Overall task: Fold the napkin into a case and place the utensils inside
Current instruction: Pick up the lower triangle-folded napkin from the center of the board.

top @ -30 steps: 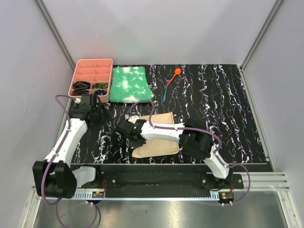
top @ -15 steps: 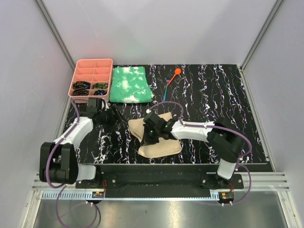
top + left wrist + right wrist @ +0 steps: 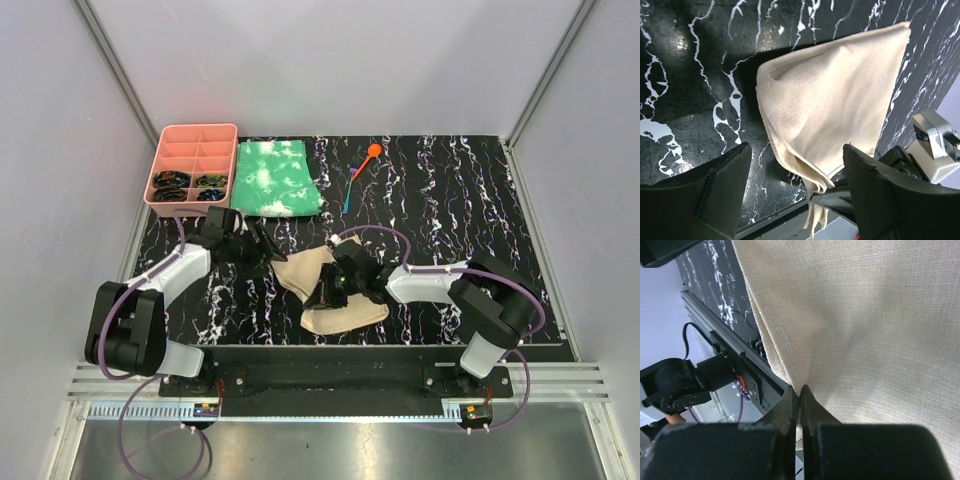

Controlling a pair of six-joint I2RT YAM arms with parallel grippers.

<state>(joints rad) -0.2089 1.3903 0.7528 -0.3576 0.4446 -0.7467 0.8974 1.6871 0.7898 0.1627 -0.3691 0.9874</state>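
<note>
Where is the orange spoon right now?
In the top view, the orange spoon lies at the far side of the table, right of the green-and-white cloth and beside the blue utensil, beyond the napkin.

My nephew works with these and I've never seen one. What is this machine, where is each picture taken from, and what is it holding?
Two robot arms are bolted to a black table. One picture looks down from above; the other two come from cameras on each wrist. The right gripper is pinched shut on a tan napkin; the left gripper stands open near it, empty. Behind lie a green cloth, a pink tray, an orange spoon and a blue utensil.
</note>
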